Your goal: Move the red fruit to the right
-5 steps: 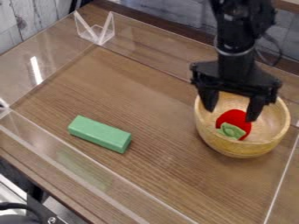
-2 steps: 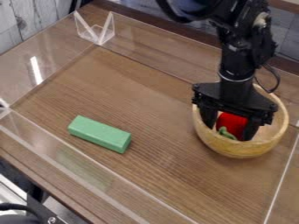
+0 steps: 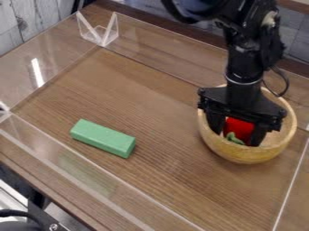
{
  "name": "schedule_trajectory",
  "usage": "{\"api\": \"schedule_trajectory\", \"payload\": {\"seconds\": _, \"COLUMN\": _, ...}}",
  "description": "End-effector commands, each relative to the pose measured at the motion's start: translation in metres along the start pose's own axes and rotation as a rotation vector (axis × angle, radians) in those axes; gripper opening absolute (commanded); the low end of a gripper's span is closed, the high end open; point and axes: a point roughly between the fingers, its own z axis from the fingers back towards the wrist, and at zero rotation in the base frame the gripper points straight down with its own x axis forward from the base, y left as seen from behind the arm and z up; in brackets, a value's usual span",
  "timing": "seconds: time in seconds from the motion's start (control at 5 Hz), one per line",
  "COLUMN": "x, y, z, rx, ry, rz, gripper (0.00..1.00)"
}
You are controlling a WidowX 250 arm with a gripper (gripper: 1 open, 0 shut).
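We see our black hand (image 3: 245, 124) down in the round wooden bowl (image 3: 280, 140), fingers open around the small red toy strawberry (image 3: 243, 128).

Red fruit (image 3: 245, 127) (green cap), green block (image 3: 101, 138)

Glossy black jointed arm (image 3: 248, 45) with black jaws.

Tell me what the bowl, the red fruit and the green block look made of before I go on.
Bowl: pale wood by its look, matte, light tan. Red fruit: likely plastic, glossy bright red with a green cap, half hidden by the claw. Green block: uniform matte green, possibly painted wood or foam; I cannot tell which.
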Motion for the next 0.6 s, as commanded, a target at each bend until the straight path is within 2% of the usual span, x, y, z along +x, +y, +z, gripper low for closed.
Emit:
{"api": "schedule_trajectory", "payload": {"seconds": 0.0, "x": 0.007, "y": 0.0007, "z": 0.0226, "rx": -0.029, "ry": -0.051, "rz": 0.008, "gripper": 0.0}}
{"api": "schedule_trajectory", "payload": {"seconds": 0.4, "x": 0.006, "y": 0.003, "z": 0.0257, "rx": -0.03, "ry": -0.044, "rz": 0.013, "gripper": 0.0}}
